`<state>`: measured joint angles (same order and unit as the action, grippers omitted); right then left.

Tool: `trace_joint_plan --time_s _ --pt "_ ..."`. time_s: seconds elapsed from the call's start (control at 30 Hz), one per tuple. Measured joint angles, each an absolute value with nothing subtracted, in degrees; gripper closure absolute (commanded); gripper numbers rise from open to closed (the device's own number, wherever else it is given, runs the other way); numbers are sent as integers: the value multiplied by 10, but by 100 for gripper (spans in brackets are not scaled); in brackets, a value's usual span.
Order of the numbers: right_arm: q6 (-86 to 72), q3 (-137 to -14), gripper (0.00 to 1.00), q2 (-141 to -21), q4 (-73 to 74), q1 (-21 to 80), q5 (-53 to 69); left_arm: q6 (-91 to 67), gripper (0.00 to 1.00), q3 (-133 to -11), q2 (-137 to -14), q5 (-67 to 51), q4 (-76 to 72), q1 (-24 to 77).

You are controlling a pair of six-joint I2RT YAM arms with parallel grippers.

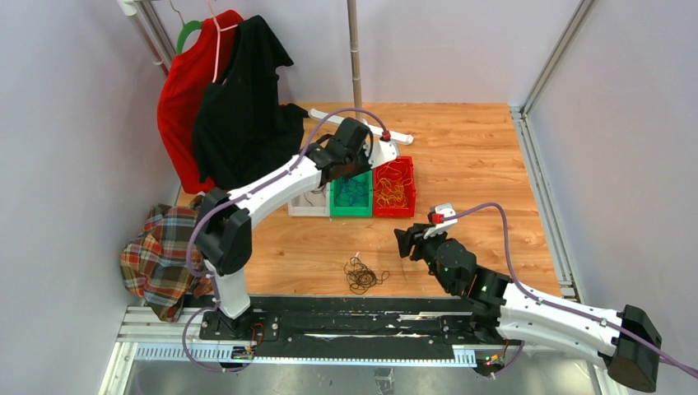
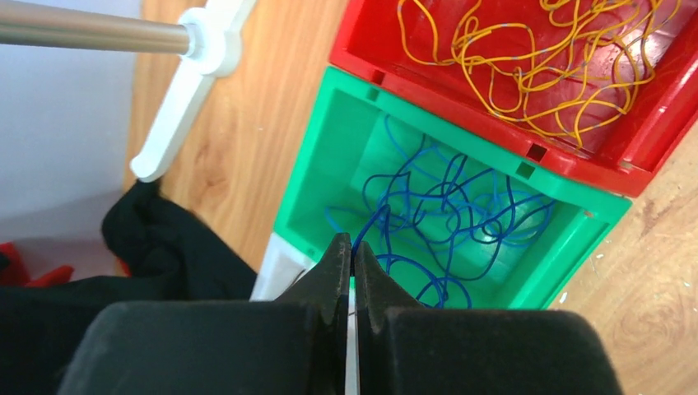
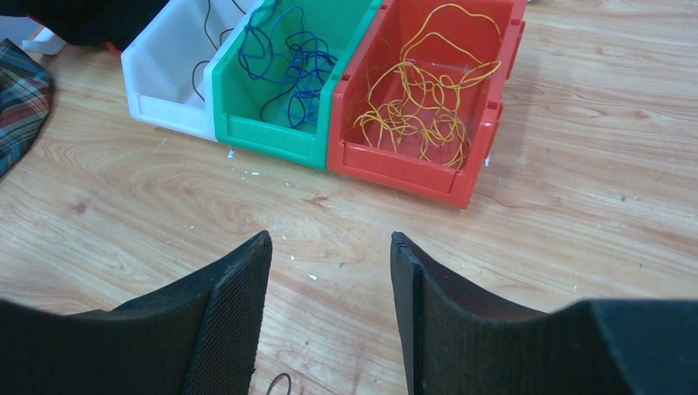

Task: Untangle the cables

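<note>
Left gripper (image 2: 352,247) clenched shut over green bin (image 2: 325,156), at its wall beside white bin (image 3: 165,103); blue cables (image 2: 444,218) inside, just beyond the fingertips. Right gripper (image 3: 329,247) spread apart, gripping nothing, well in front of green bin. Yellow-orange cables (image 3: 416,107) in red bin (image 3: 395,169), touching green bin's right side. Black cables (image 1: 362,274) loose on table (image 1: 477,156), well in front of green bin, near right gripper

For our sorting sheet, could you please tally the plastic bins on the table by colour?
white bin: 1
green bin: 1
red bin: 1
Total: 3
</note>
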<state>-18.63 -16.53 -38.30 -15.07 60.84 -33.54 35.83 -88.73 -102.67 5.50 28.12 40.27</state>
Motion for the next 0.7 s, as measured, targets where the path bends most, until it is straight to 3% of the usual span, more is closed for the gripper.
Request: trace_joint_plan --time_s 0.6,0.63,0.7 --pt "-186 -165 49 -380 -134 583 -337 328 99 -858 -1149 40 165 385" --pt "-186 -165 49 -379 -133 583 -337 327 96 -858 -1153 40 164 385" --pt "-186 -165 49 -376 -132 582 -336 327 78 -858 -1159 38 165 384"
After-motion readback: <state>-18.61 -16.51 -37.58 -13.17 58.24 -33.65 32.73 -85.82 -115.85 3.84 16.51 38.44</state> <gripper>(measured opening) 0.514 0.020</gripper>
